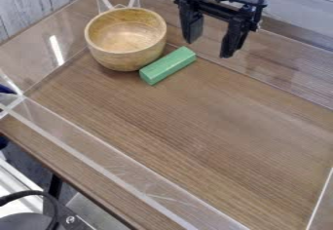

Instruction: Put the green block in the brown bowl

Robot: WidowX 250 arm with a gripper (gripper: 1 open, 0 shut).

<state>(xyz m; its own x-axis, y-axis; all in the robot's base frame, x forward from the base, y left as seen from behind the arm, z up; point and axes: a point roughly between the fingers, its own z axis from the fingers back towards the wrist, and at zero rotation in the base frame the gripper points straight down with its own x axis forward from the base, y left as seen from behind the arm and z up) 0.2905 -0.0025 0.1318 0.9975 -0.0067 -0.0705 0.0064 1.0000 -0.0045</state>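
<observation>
A green block (168, 66) lies flat on the wooden table, its long side slanted, just right of and below the brown bowl (127, 37). The bowl is round, light wood, and holds nothing. My black gripper (212, 37) hangs pointing down at the upper right of the block, a short way above and behind it. Its two fingers stand wide apart with nothing between them. It touches neither the block nor the bowl.
Clear acrylic walls (78, 127) fence the wooden table (196, 136) on the left, front and back. A grey panel wall stands behind. The block's near end almost touches the bowl's side.
</observation>
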